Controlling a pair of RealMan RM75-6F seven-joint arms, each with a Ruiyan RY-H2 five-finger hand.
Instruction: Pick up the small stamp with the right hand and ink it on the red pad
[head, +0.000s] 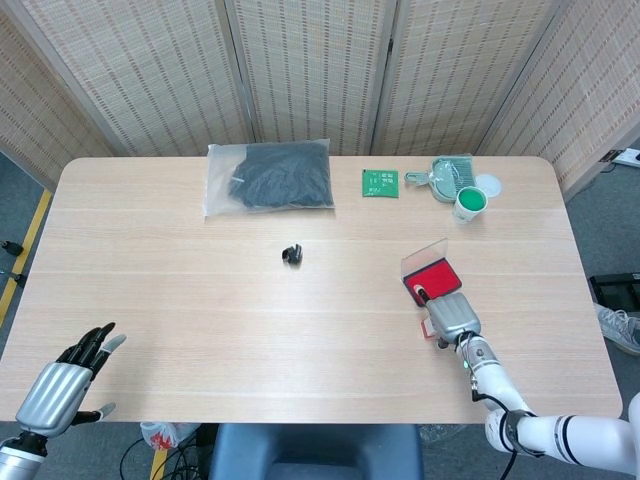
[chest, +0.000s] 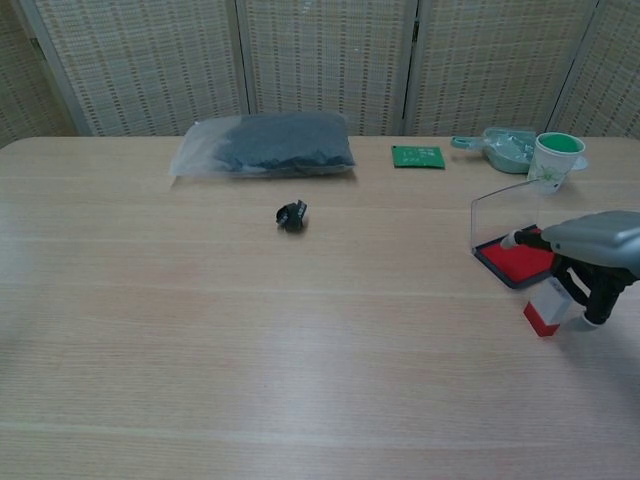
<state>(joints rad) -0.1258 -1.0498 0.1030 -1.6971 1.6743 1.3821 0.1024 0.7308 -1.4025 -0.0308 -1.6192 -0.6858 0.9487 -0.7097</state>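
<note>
Woven reed screens stand behind a pale wooden table (head: 200, 320), and nothing on it carries writing I can read from where I stand. Along the far edge lies a clear bag of dark fabric (head: 270, 176) (chest: 268, 142), then a small green packet, a grey-green dustpan-like scoop (head: 450, 176) (chest: 500, 146) and a white cup with a green inside (head: 469, 203) (chest: 553, 159). A small black clip-like object (head: 292, 254) (chest: 291, 215) sits alone near the middle.

On the right side the red pad (head: 431, 276) (chest: 516, 263) lies open, its clear lid (head: 424, 256) (chest: 505, 211) standing up behind it. The small stamp (head: 432, 329) (chest: 545, 309), red at its base with a pale upper body, stands on the table just in front of the pad, beside it and off the ink. The right hand (head: 454, 316) (chest: 597, 255) is over it, dark fingers opened away from the stamp, one stretched out over the red pad.

The left hand (head: 65, 385) shows only from above, at the near left corner, fingers spread, holding nothing
</note>
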